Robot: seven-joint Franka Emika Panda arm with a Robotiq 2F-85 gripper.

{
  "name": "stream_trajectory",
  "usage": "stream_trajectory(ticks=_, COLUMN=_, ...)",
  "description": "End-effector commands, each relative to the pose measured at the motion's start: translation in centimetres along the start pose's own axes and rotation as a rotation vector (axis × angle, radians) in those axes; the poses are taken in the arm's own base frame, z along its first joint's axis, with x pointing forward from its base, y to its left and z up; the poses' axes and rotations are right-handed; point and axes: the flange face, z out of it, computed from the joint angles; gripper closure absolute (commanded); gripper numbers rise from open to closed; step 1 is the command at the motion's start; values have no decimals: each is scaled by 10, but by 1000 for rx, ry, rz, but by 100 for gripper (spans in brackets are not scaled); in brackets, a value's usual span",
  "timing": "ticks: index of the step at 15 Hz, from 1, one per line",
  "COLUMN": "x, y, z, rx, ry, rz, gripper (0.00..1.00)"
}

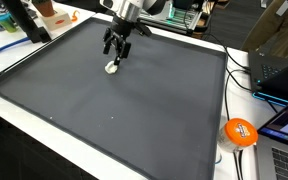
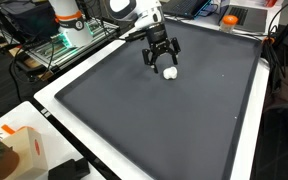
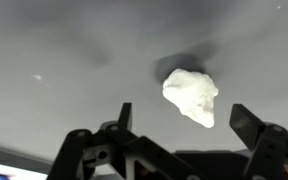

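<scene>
A small white crumpled lump (image 3: 192,95) lies on the dark grey mat (image 1: 134,110). In both exterior views it sits just below the fingertips, white lump (image 1: 111,68) and white lump (image 2: 169,72). My gripper (image 3: 186,118) hovers right above it with its jaws wide open, and the lump sits between and slightly ahead of the two fingers. Nothing is held. In the exterior views the gripper (image 1: 116,50) points down at the mat near its far edge, and the gripper (image 2: 161,58) stands over the lump.
The mat lies on a white table (image 1: 234,150). An orange round object (image 1: 241,131) and cables sit at one table edge. A laptop (image 1: 284,140) stands nearby. A small orange and white box (image 2: 14,145) rests at a table corner.
</scene>
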Motion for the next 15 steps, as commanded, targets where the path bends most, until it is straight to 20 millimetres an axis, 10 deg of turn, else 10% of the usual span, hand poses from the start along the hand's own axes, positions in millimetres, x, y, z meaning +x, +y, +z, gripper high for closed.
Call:
stream_trajectory(ticks=1, x=-14, y=8, z=-2, rx=6, ry=73, rz=-15, gripper=0)
stream_trajectory(ticks=15, x=-49, y=-5, z=2, rx=-11, ry=199, rz=-22, gripper=0)
